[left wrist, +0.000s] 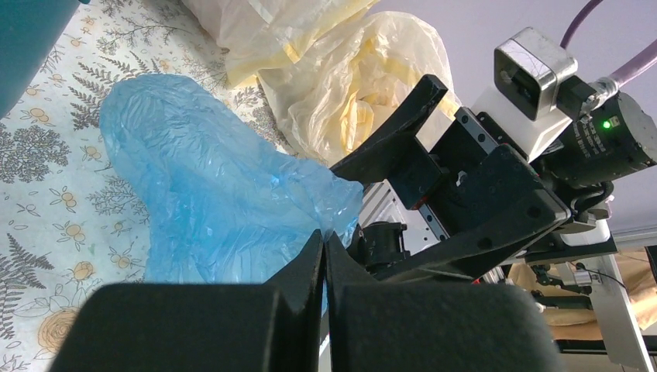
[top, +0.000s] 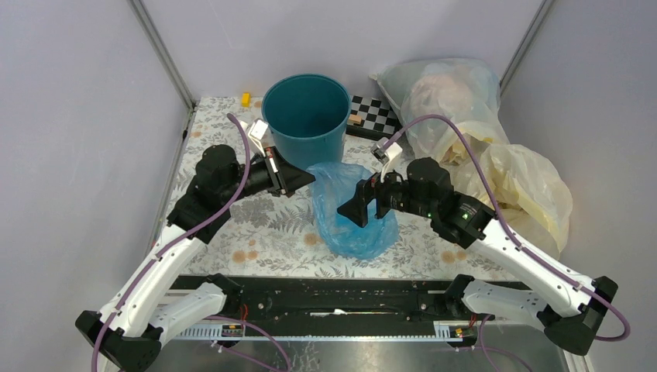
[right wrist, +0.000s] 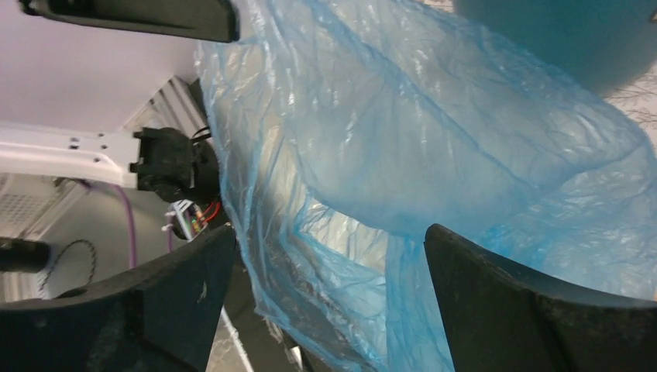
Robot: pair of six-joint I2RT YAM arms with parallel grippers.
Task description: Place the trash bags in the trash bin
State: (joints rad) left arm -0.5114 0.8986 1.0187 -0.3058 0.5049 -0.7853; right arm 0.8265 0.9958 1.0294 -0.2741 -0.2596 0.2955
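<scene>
The surface has open room on the left; yellow bags crowd its right edge. The bin stands just behind the blue bag, which droops between the spread fingers of the right pincer. Pinched only by the left pincer, pressed together on a corner, it may slip free or snag the rim.

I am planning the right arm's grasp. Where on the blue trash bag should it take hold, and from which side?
Grip the crumpled upper rim of the blue trash bag, on the side facing the right gripper, coming from the right. The film stands there in loose folds between its open fingers, while the left gripper seems to pinch the opposite edge.
</scene>
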